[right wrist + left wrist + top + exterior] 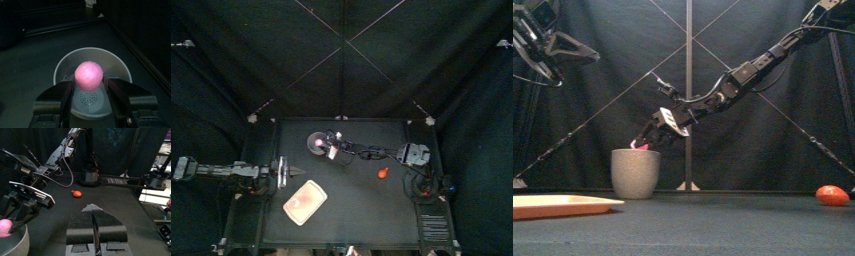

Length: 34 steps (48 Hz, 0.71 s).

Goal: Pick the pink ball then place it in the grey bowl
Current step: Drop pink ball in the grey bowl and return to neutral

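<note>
The pink ball (89, 73) is held between my right gripper's (90, 84) jaws, which are shut on it. It hangs right over the mouth of the tall grey speckled cup (67, 61). In the front view the ball (643, 146) sits just above the cup's (636, 175) rim, with the right gripper (652, 141) slanting down from the upper right. From above, the cup (310, 146) stands at the back left of the table with the right gripper (327, 149) over it. My left gripper (94, 230) rests shut at the table's left edge, away from the cup.
A flat pink tray (305, 204) lies at the front left (553, 206). An orange-red toy (381, 173) lies right of centre on the table (830, 195). The left arm (231, 171) lies along the left side.
</note>
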{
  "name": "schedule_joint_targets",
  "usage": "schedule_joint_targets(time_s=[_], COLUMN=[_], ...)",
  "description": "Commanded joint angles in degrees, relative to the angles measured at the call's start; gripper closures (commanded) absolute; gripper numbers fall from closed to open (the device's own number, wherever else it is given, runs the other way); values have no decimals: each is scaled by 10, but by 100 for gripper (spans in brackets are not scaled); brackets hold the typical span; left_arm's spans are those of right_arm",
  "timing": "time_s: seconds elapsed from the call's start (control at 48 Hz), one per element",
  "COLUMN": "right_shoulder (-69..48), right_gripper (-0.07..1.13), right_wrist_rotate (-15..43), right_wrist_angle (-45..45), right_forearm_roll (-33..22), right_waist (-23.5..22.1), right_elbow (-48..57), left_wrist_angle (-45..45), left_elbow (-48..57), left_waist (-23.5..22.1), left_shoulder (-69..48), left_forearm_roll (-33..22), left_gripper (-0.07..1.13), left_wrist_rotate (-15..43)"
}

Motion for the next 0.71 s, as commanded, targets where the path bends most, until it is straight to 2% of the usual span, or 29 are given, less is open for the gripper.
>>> schedule_joint_targets(time_s=[0.021, 0.125, 0.438, 0.708], right_shoulder=[-13, -18, -28, -29], right_gripper=[26, 21, 19, 9], right_wrist_rotate=[0, -1, -2, 0], right_wrist_angle=[5, 4, -15, -19], right_forearm_roll=[2, -1, -4, 2], right_waist=[-1, -1, 1, 3], right_elbow=[-12, -8, 4, 9], left_wrist_angle=[-4, -4, -4, -4], left_elbow=[-7, -7, -7, -7], left_waist=[2, 3, 3, 4], left_shoulder=[3, 2, 3, 3], left_forearm_roll=[-1, -1, 0, 0], left_gripper=[101, 101, 101, 101], left_wrist_rotate=[0, 0, 0, 0])
